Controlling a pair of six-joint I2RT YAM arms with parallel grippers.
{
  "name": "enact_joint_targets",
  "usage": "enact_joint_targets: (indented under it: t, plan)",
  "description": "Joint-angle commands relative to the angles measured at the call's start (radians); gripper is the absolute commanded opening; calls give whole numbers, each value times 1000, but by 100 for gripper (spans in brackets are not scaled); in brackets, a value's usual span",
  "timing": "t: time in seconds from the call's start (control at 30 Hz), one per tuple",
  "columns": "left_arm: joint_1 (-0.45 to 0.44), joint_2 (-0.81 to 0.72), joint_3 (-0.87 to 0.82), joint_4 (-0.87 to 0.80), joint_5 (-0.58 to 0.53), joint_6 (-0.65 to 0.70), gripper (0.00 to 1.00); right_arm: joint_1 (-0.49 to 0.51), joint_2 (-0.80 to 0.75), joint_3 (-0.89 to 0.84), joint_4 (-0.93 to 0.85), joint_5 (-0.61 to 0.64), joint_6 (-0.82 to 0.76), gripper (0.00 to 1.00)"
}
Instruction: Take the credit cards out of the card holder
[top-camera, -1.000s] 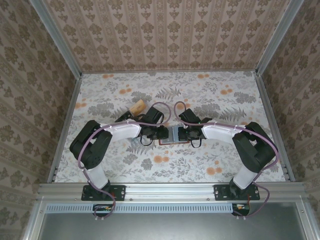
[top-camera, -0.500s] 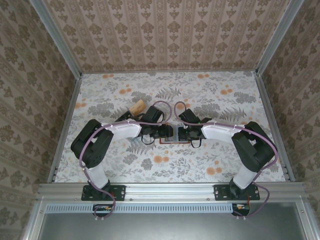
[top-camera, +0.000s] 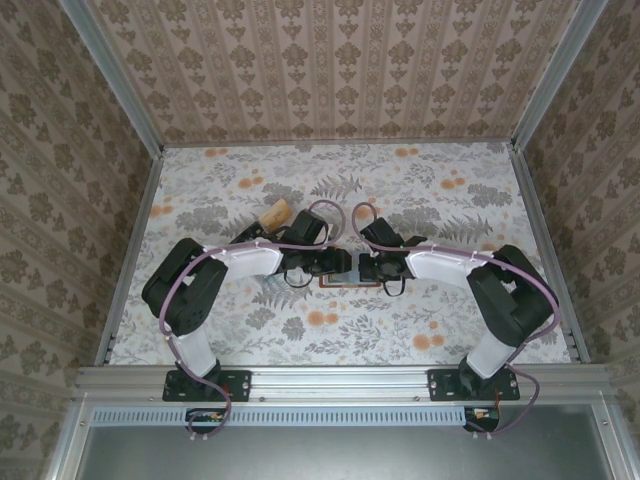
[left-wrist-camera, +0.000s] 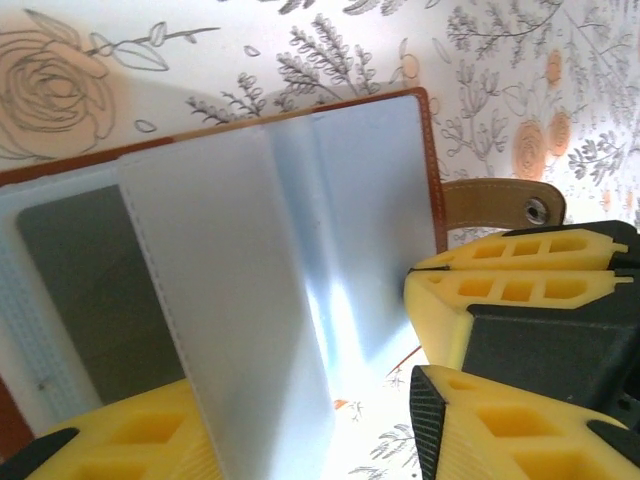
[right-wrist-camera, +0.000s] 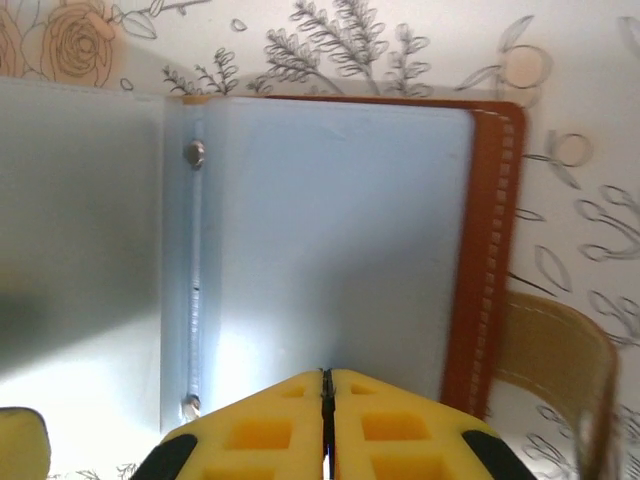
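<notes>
The card holder (left-wrist-camera: 380, 180) lies open on the table, reddish-brown rim around grey-blue pockets, and both grippers meet over it (top-camera: 342, 286). A dark credit card (left-wrist-camera: 75, 280) sits in its left pocket. My left gripper (left-wrist-camera: 300, 420) (top-camera: 338, 262) is open, and a translucent pocket leaf (left-wrist-camera: 230, 300) stands up between its jaws, against the left finger. My right gripper (right-wrist-camera: 323, 400) (top-camera: 366, 266) is shut, its tips over the holder's right-hand pocket (right-wrist-camera: 330, 230); its yellow fingers (left-wrist-camera: 520, 270) also show in the left wrist view. An orange-tan card (top-camera: 275, 213) lies on the table behind the left arm.
The holder's tan strap (right-wrist-camera: 545, 350) with a snap (left-wrist-camera: 537, 209) sticks out past its right edge. The floral tabletop (top-camera: 440, 190) is walled by patterned panels on three sides, with a metal rail (top-camera: 340, 380) along the near edge.
My left gripper has slid right over the holder until it nearly touches the right gripper, and its jaws have widened. The right gripper has hardly moved.
</notes>
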Motion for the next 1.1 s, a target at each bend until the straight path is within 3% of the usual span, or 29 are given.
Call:
enact_joint_targets:
  t: [0.0, 0.33, 0.6, 0.77, 1.07]
  plan:
    - [-12, 29, 63, 31, 50, -9, 47, -28, -102, -31, -4, 36, 37, 14]
    - [-47, 131, 165, 62, 104, -39, 46, -104, -286, -92, -29, 29, 48, 20]
    - [18, -39, 57, -23, 19, 18, 51, -96, -255, -59, 28, -84, 48, 27]
    - [63, -114, -11, -70, -13, 46, 48, -77, -189, -11, 44, -122, 40, 28]
    - [74, -72, -35, -48, -22, 26, 46, -50, -129, 49, 20, -101, 35, 29]
